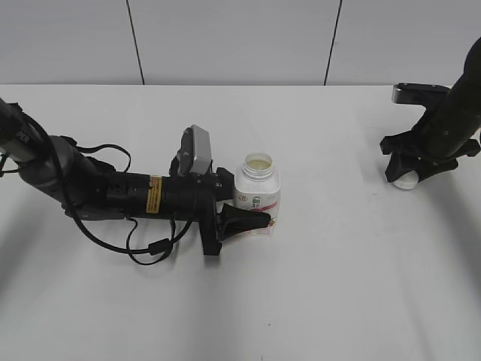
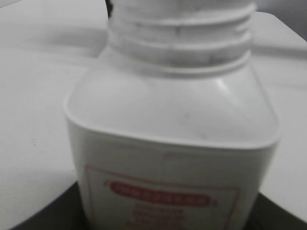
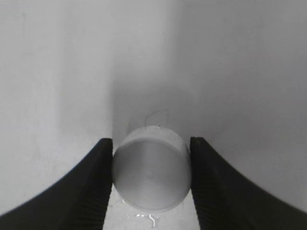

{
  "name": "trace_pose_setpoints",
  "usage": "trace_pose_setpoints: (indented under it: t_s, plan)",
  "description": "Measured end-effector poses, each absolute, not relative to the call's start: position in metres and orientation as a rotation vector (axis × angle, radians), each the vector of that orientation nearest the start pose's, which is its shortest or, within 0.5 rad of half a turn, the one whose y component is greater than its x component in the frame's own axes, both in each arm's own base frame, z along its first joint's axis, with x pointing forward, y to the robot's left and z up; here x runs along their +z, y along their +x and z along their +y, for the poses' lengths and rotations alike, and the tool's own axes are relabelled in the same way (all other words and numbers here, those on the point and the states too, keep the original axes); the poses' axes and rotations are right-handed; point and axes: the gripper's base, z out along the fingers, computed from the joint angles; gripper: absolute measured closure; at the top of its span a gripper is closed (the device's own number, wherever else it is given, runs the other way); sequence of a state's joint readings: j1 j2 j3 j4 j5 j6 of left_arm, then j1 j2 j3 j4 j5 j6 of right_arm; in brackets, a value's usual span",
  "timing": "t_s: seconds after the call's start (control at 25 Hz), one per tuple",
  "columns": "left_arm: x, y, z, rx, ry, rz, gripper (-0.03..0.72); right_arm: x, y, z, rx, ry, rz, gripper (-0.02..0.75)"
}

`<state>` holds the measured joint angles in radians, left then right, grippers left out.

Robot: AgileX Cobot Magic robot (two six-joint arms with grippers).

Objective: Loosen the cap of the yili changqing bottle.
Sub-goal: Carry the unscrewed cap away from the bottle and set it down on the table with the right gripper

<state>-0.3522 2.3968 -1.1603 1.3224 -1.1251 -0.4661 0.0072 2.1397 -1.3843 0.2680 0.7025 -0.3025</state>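
Observation:
The yili changqing bottle stands upright at the table's middle, its wide mouth uncovered. It fills the left wrist view, with bare neck threads and a blurred red label. My left gripper lies low along the table and is shut on the bottle's lower body; its dark fingers show at the bottom corners of the left wrist view. The white cap is off the bottle and rests on the table at the far right. My right gripper points down and its two black fingers press the cap's sides.
The white table runs to a grey panelled wall at the back. The left arm's cables loop on the table left of the bottle. A small wet glint lies on the table by the cap.

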Motion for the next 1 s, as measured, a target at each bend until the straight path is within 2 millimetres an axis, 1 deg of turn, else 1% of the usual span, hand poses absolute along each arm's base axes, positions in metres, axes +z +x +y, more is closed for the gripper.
trace_pose_setpoints:
  t_s: [0.44,0.48,0.64,0.68,0.76,1.0]
  plan:
    - [0.0385,0.3395,-0.2095,-1.035,1.361,1.495,0.303,0.1144,0.4146,0.0185,0.235,-0.176,2.899,0.349]
    - [0.0385,0.3395,-0.2095,-1.035,1.361,1.495,0.303,0.1144,0.4146,0.0185,0.235,-0.176,2.899,0.334]
    - [0.0385,0.3395,-0.2095,-1.035,1.361,1.495,0.303,0.1145,0.4147,0.0189,0.242,-0.169,2.898,0.214]
    - [0.0385,0.3395,-0.2095,-1.035,1.361,1.495,0.303,0.1146,0.4148,0.0194,0.252,-0.159,2.897,0.2]
    - [0.0385,0.3395,-0.2095,-1.035,1.361,1.495,0.303,0.115,0.4151,0.0211,0.283,-0.128,2.893,0.181]
    - [0.0386,0.3398,-0.2095,-1.045,1.347,1.51,0.303,0.1164,0.4147,0.0239,0.334,-0.091,2.902,0.173]
